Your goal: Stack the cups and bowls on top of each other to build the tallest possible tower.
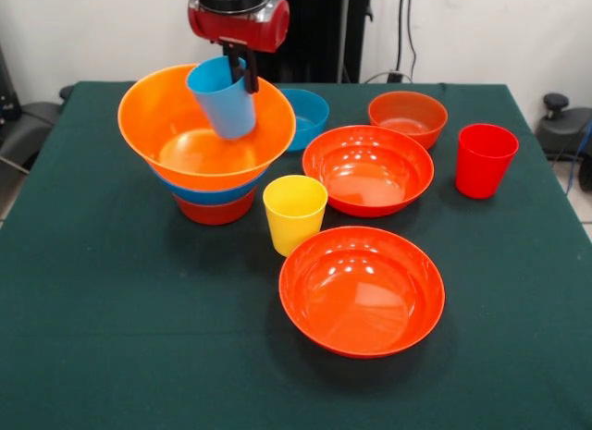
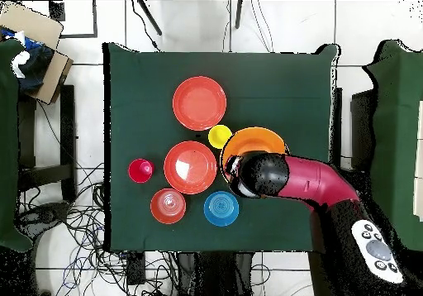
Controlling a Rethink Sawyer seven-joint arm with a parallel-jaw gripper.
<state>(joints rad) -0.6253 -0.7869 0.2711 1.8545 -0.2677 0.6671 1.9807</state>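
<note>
Gripper holding the light blue cup above the huge orange bowl.

The gripper [image 1: 246, 67] is pinched on the rim of the light blue cup [image 1: 223, 99], which hangs tilted inside the huge orange bowl [image 1: 166, 125]. That bowl tops the tower [image 1: 214, 197], nested in a blue bowl [image 1: 211, 193] over a red-orange bowl [image 1: 215, 211]. In the front view the yellow cup [image 1: 294, 213] stands just right of the tower's base. Past it lie two wide red-orange bowls [image 1: 367, 169] [image 1: 362, 289], and the red cup [image 1: 484, 159] sits farthest right. The small blue bowl [image 1: 309, 116] shows just behind the orange bowl's rim; a small red-orange bowl [image 1: 407, 116] lies further right.
</note>
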